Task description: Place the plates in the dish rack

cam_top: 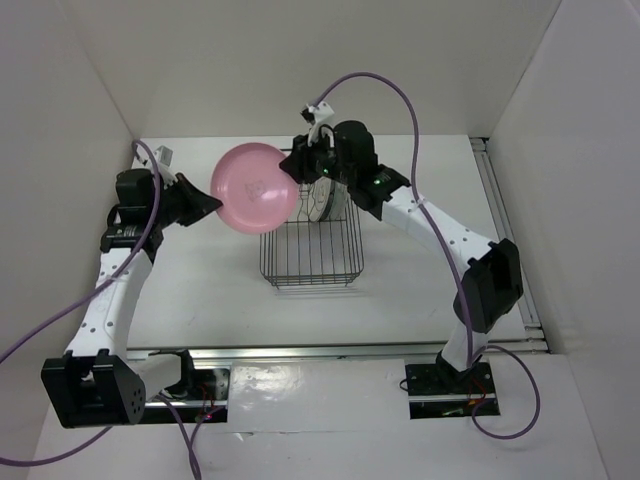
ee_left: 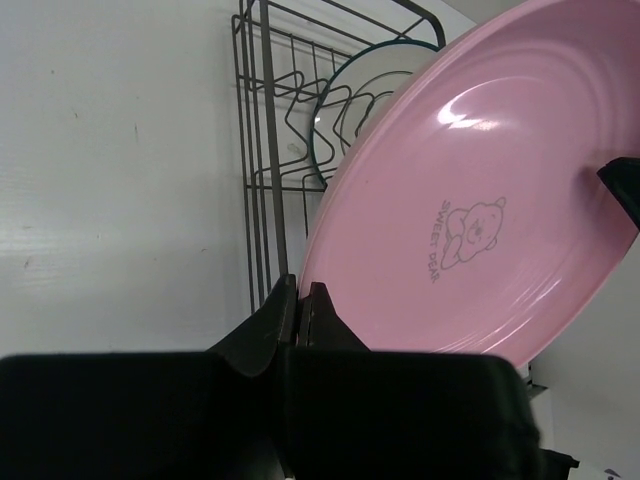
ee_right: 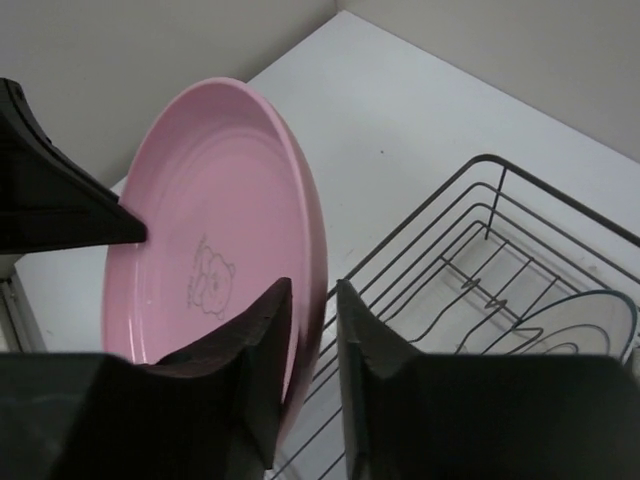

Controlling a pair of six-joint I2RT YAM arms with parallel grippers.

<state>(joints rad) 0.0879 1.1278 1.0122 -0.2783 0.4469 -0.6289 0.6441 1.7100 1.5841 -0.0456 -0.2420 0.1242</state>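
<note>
The pink plate (cam_top: 255,188) hangs in the air tilted, its face up, just left of the dish rack (cam_top: 312,283). My left gripper (cam_top: 212,205) is shut on its left rim, with the fingertips pinching the edge (ee_left: 300,290). My right gripper (cam_top: 298,165) is at the opposite rim. Its jaws straddle that rim (ee_right: 312,295), and a narrow gap still shows between the rim and the outer finger. The plate's face (ee_right: 210,230) carries a small bear print. A white plate with a dark rim (cam_top: 318,200) stands upright in the rack's prongs (ee_left: 375,80).
The black wire rack (ee_right: 490,165) lies along the middle of the white table, its near half holding nothing. White walls close in the left, back and right sides. The small white object (cam_top: 163,156) over the table's far left corner is part of my left arm.
</note>
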